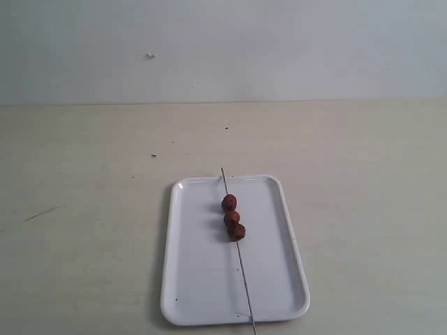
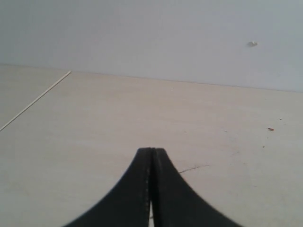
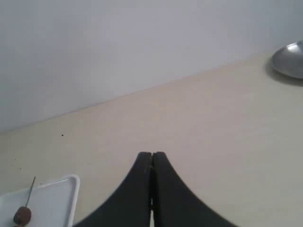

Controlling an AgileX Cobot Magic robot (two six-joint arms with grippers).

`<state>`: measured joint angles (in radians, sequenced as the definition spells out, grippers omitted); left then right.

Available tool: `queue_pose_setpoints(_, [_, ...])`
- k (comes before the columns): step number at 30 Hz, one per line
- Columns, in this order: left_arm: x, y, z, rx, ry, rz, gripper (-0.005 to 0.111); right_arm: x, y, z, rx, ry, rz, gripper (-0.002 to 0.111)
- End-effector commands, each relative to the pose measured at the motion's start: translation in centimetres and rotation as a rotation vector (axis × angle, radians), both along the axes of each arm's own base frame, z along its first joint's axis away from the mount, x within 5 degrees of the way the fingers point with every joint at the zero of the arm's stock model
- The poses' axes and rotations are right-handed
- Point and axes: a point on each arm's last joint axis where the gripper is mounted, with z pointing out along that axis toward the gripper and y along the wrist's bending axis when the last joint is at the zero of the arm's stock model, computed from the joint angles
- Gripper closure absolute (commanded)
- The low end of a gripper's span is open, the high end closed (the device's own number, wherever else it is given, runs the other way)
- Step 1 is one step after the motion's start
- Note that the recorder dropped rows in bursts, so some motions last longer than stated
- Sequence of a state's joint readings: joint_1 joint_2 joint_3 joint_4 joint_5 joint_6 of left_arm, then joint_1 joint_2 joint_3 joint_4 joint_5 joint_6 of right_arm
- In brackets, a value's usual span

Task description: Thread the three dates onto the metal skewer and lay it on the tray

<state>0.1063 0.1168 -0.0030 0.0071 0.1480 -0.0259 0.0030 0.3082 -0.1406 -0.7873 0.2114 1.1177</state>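
Exterior view: a glossy white rectangular tray (image 1: pixel 202 279) with rounded corners and a low raised rim lies at lower centre on a matte, pale beige table (image 1: pixel 84 244). A smooth grey-white wall (image 1: pixel 279 49) fills the upper frame. A very thin straight grey metal skewer (image 1: pixel 244 279) lies lengthwise on the tray. Its tip passes the upper rim and its other end crosses the lower rim to the bottom edge of the frame. Three small roundish, wrinkled, dark reddish-brown dates (image 1: pixel 232 218) sit threaded on it in a touching row, in the tray's upper half.

Left wrist view: the left gripper (image 2: pixel 152 150) has curved matte black fingers pressed flat together, holding nothing, above bare table.

Right wrist view: the right gripper (image 3: pixel 151 154) is likewise pinched closed and empty. A corner of the tray shows beside it, with the skewer tip and one date. A rounded, shiny grey metal dish (image 3: pixel 289 59) sits well apart, near the wall.
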Motion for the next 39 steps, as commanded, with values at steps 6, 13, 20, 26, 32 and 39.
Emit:
queue_pose_setpoints(6, [0.0, 0.0, -0.1, -0.006, -0.002, 0.004, 0.107, -0.2, 0.4, -0.5, 0.016, -0.047, 0.037, 0.108])
queue_pose_setpoints(13, [0.0, 0.0, -0.1, -0.006, -0.002, 0.004, 0.107, -1.0, 1.0, -2.8, -0.012, -0.054, 0.112, 0.108])
queue_pose_setpoints(20, [0.0, 0.0, -0.1, -0.006, -0.002, 0.004, 0.107, -1.3, 1.3, -2.7, -0.099, -0.115, 0.157, 0.108])
queue_pose_setpoints(26, [0.0, 0.0, -0.1, -0.006, -0.002, 0.004, 0.107, -1.3, 1.3, -2.7, -0.095, -0.115, 0.157, 0.108])
queue_pose_setpoints(32, [0.0, 0.0, -0.1, -0.006, -0.002, 0.004, 0.107, -1.3, 1.3, -2.7, -0.095, -0.115, 0.157, 0.108])
queue_pose_setpoints(39, [0.0, 0.0, -0.1, -0.006, -0.002, 0.004, 0.107, -1.3, 1.3, -2.7, -0.095, -0.115, 0.157, 0.108])
